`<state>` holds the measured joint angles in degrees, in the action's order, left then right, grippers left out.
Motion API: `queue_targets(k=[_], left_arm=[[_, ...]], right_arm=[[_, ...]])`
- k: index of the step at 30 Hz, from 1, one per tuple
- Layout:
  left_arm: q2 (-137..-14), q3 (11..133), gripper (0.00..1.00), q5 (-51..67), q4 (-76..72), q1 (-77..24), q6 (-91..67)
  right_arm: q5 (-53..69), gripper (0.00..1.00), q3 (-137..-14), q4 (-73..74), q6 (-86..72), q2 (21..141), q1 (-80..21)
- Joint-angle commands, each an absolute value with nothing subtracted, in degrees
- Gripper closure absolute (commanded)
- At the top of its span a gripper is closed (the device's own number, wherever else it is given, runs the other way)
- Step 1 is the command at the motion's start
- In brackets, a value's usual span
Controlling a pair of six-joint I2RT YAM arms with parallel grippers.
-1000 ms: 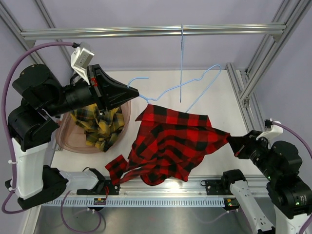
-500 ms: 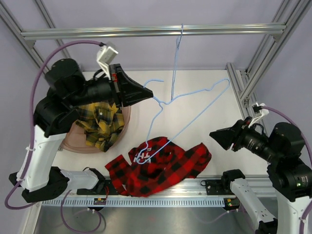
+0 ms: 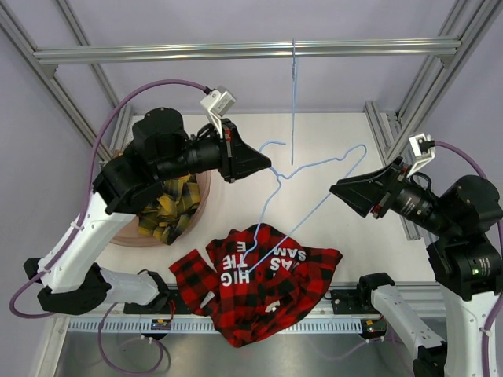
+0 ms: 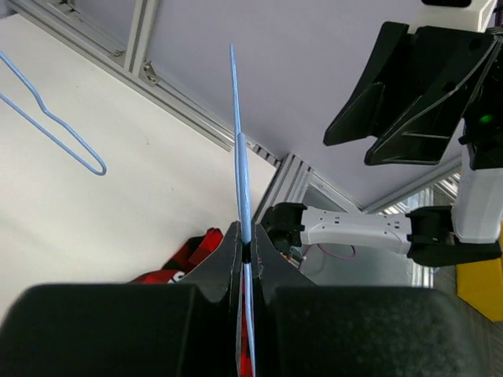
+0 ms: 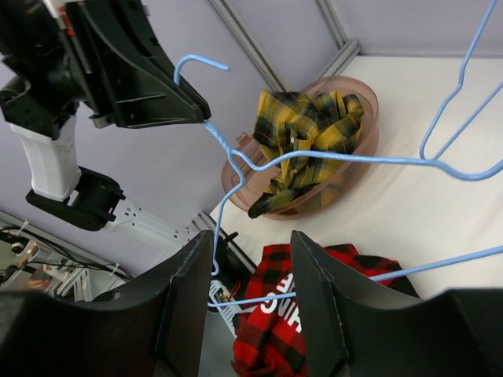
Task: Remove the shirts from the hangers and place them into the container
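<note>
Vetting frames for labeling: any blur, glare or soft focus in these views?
Top external: evenly lit and sharp, no glare, lettering on the red shirt legible. Left wrist: the left claw is a dark, soft mass along the bottom; the hanger wire it pinches is crisp. Right wrist: the right claw is dark and soft near the lens; tub and yellow shirt are sharp.

The right pincer (image 3: 338,190) has opened and let go; the red shirt (image 3: 263,287) has dropped onto the surface (image 3: 346,133) at 6 o'clock, letters showing.
</note>
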<state>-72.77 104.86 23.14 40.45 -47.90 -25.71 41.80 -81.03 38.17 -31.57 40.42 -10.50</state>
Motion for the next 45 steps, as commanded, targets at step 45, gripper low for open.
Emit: queue_targets(k=[45], left_arm=[[-102.66, 135.0, 1.0, -14.77, 33.22, -60.91, -27.07]], right_arm=[[21.72, 0.58, -73.13, 40.43, -19.95, 51.24, -16.08]])
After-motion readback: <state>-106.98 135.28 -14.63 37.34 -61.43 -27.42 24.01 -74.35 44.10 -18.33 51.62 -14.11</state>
